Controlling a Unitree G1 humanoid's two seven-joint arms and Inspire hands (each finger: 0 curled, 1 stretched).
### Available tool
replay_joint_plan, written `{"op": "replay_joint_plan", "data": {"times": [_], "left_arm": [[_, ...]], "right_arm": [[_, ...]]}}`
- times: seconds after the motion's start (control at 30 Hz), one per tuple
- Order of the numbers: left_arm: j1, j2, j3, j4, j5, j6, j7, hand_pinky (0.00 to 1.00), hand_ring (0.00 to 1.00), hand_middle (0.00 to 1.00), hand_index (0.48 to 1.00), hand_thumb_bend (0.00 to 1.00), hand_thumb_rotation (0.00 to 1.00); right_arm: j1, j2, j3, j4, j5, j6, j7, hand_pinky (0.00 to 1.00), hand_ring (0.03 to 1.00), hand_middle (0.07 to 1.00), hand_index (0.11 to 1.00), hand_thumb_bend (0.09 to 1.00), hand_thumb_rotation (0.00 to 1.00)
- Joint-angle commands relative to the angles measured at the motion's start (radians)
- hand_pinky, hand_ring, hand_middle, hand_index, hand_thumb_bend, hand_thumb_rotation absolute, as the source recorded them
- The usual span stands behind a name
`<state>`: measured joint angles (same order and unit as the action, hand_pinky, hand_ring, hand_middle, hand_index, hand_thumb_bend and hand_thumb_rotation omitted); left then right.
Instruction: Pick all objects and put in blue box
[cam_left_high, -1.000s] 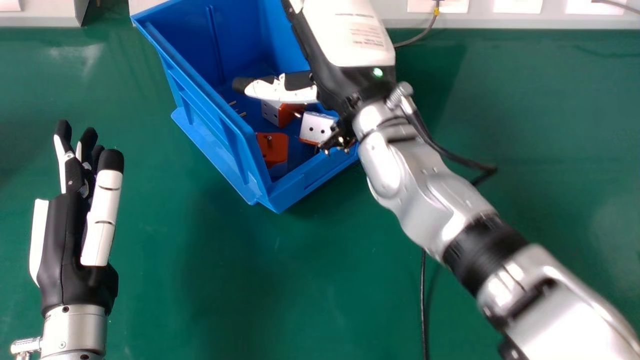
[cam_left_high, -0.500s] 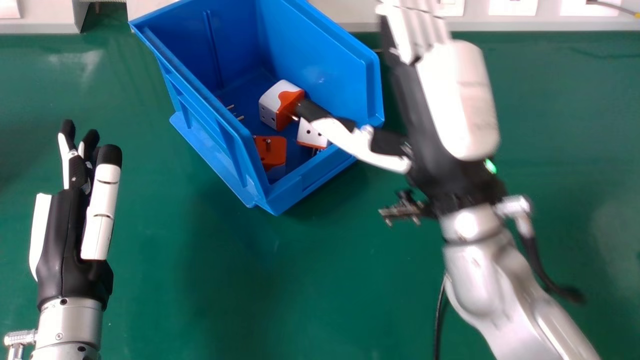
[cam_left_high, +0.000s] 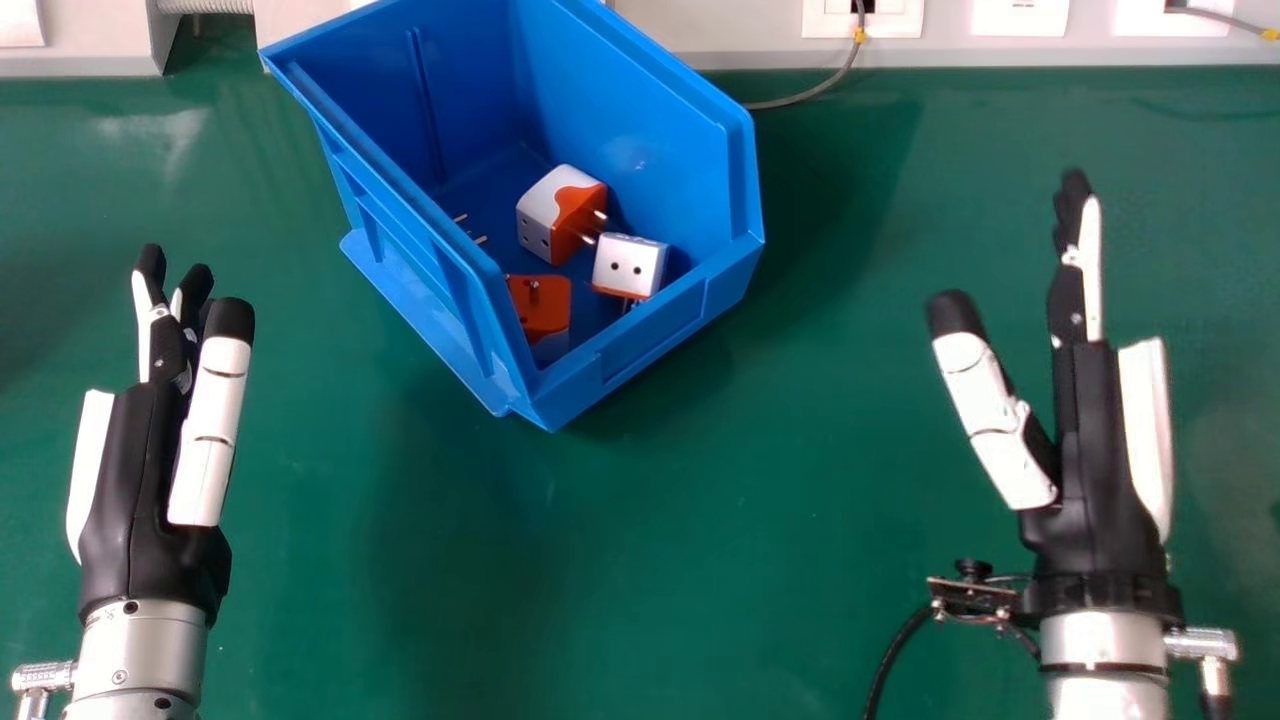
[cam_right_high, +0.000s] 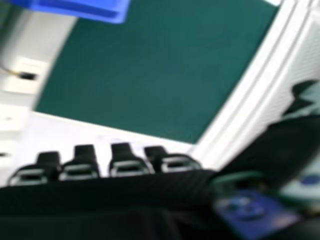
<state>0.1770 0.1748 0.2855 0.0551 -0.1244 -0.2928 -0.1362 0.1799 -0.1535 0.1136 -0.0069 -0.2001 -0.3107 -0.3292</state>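
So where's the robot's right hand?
In the head view, the right hand is on the right side, above the green table, nearer the robot than the blue box.

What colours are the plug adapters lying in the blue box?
White and orange, as on the one farthest back; the head view shows it best.

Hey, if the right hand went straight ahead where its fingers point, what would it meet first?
Likely the pale panel behind the green tabletop, though height above it is unclear for the right hand.
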Motion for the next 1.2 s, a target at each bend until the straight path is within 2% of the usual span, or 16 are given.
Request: {"op": "replay_joint_plan", "data": {"times": [0.0, 0.1, 0.33, 0.47, 0.57, 0.77, 0.9, 1.17], "left_arm": [[0.008, 0.010, 0.008, -0.016, -0.016, -0.029, -0.011, 1.00, 1.00, 1.00, 1.000, 0.66, 0.89], [0.013, 0.009, 0.009, -0.014, -0.019, -0.036, -0.018, 1.00, 1.00, 1.00, 1.000, 0.68, 0.89], [0.026, 0.007, 0.009, -0.010, -0.031, -0.041, -0.034, 1.00, 1.00, 1.00, 1.000, 0.70, 0.87], [0.031, 0.005, 0.011, 0.004, -0.046, -0.051, -0.047, 1.00, 1.00, 1.00, 1.000, 0.70, 0.87], [0.042, 0.001, 0.011, 0.004, -0.057, -0.058, -0.056, 1.00, 1.00, 1.00, 1.000, 0.71, 0.85], [0.058, -0.004, 0.008, -0.003, -0.062, -0.070, -0.065, 1.00, 1.00, 1.00, 1.000, 0.73, 0.82], [0.065, -0.004, 0.006, -0.002, -0.062, -0.078, -0.070, 1.00, 1.00, 1.00, 1.000, 0.73, 0.81], [0.083, -0.003, 0.008, 0.003, -0.071, -0.099, -0.090, 1.00, 1.00, 1.00, 1.000, 0.72, 0.81]], "right_arm": [[0.010, 0.016, -0.026, -0.021, 0.079, 0.017, 0.067, 0.99, 1.000, 1.000, 1.000, 0.392, 0.98], [0.029, 0.023, -0.040, -0.047, 0.128, 0.036, 0.126, 1.00, 1.000, 1.000, 1.000, 0.434, 0.99], [0.059, 0.020, -0.081, -0.074, 0.212, 0.029, 0.252, 1.00, 1.000, 1.000, 1.000, 0.456, 1.00], [0.066, 0.028, -0.101, -0.077, 0.211, 0.024, 0.276, 1.00, 1.000, 1.000, 1.000, 0.450, 1.00], [0.074, 0.032, -0.114, -0.081, 0.193, 0.023, 0.278, 1.00, 1.000, 1.000, 1.000, 0.442, 1.00], [0.086, 0.033, -0.125, -0.096, 0.171, 0.019, 0.283, 1.00, 1.000, 1.000, 1.000, 0.429, 1.00], [0.098, 0.029, -0.132, -0.115, 0.155, 0.025, 0.285, 1.00, 1.000, 1.000, 1.000, 0.429, 1.00], [0.131, 0.024, -0.150, -0.147, 0.154, 0.042, 0.312, 1.00, 1.000, 1.000, 1.000, 0.425, 1.00]]}}
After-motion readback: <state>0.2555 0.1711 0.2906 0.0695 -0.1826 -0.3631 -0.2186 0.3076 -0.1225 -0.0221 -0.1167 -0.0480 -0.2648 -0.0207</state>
